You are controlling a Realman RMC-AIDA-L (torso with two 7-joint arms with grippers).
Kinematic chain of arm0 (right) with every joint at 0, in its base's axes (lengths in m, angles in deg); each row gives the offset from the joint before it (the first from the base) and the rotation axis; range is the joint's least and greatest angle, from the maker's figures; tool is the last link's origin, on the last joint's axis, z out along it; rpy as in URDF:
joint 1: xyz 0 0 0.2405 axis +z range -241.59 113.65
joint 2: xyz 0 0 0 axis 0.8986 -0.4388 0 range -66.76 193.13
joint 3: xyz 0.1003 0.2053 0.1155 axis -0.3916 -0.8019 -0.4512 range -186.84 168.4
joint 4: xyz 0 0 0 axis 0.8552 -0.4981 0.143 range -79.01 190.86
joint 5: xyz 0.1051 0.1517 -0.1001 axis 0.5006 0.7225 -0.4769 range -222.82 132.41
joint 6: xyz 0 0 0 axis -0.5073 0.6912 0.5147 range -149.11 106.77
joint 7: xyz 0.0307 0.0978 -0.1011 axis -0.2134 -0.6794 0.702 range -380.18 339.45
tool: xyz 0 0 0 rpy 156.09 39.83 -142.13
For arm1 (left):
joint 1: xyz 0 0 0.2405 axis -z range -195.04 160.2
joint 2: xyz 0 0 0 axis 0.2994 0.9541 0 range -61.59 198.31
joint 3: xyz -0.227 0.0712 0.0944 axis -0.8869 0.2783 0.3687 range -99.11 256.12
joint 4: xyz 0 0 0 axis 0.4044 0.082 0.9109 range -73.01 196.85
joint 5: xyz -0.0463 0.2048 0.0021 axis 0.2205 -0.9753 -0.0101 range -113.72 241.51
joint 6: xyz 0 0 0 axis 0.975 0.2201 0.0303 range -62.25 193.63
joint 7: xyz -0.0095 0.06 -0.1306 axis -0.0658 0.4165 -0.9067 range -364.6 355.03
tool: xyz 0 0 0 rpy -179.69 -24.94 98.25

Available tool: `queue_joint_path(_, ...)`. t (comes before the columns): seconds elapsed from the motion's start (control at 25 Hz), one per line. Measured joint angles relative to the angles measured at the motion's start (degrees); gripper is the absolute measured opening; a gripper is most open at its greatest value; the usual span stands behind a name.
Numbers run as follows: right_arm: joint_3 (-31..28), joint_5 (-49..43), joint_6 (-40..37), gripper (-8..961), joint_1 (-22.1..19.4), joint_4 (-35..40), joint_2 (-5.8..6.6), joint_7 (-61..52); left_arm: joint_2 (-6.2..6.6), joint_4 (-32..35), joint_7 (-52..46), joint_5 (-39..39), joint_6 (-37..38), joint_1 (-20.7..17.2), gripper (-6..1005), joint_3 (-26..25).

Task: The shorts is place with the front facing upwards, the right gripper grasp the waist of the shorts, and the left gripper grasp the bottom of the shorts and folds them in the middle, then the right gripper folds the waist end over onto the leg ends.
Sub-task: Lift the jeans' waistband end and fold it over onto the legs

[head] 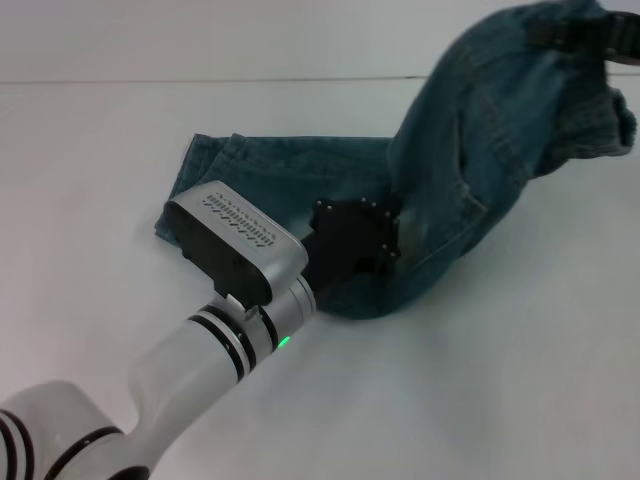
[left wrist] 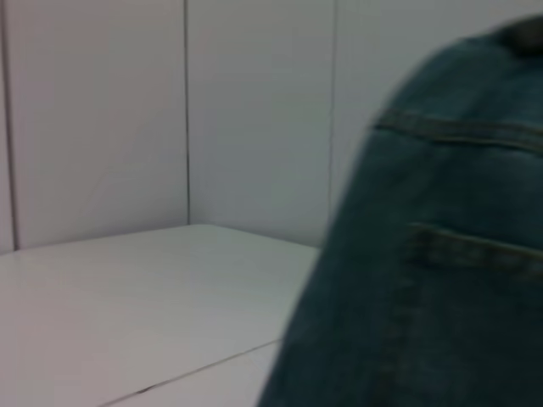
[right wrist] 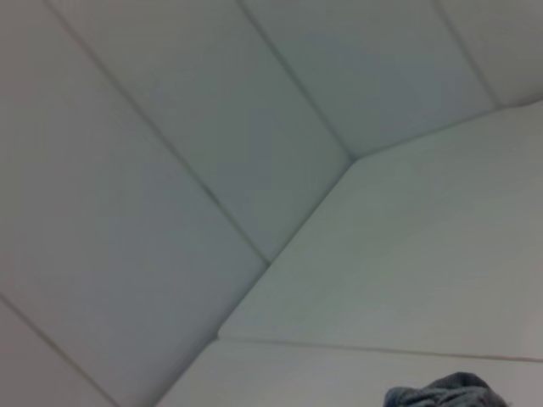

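Here, the right gripper [head: 585, 38] pinches the ruffled waist [head: 600, 120], lifting the denim shorts [head: 440, 200]; the left gripper [head: 350, 245] rests on the fabric, jaw state indiscernible.

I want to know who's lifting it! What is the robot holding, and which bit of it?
The right tool holds the shorts up by the waist. The left tool is low on the shorts; its grip cannot be told.

A plain white table [head: 520, 400] fills the head view from 6 o'clock almost up to 12, where a thin dark seam [head: 200, 80] runs across it. Behind stand pale panelled walls [left wrist: 93, 119] with narrow vertical joints, meeting in a corner. The light is soft and even.
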State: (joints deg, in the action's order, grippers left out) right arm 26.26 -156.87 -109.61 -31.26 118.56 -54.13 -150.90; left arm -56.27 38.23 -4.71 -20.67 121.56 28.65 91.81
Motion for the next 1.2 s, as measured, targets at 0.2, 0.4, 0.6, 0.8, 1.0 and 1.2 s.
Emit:
queue_joint_path(0.2, 4.2, -6.0, 3.2, 97, 8.8, -3.0, -0.05, -0.1, 0.00, -1.6, 1.0, -3.5, -0.6, -1.4, 1, -3.6)
queue_joint_path(0.4, 9.6, -10.3, 7.2, 96, 16.3, -7.2, -0.06, 0.2, 0.00, -2.3, 0.6, -5.9, -0.8, -1.9, 1, -5.0)
queue_joint_path(0.6, 14.0, -11.7, 11.7, 95, 21.0, -11.7, -0.64, 0.2, 0.01, -3.3, 0.5, -8.2, -0.8, -1.9, 1, -6.7)
queue_joint_path(0.8, 20.0, -11.8, 17.6, 96, 24.4, -16.8, -0.64, 0.3, 0.00, -4.3, 0.3, -10.6, -1.1, -1.9, 1, -7.7)
queue_joint_path(1.0, 22.1, -11.8, 20.4, 96, 26.5, -19.7, -0.88, 0.5, 0.00, -5.4, 0.2, -13.2, -1.4, -2.0, 0, -9.0)
queue_joint_path(1.2, 22.9, -11.8, 23.0, 97, 27.0, -21.9, -1.32, 1.4, 0.00, -5.2, 0.3, -13.9, -1.4, -4.3, 0, -11.2)
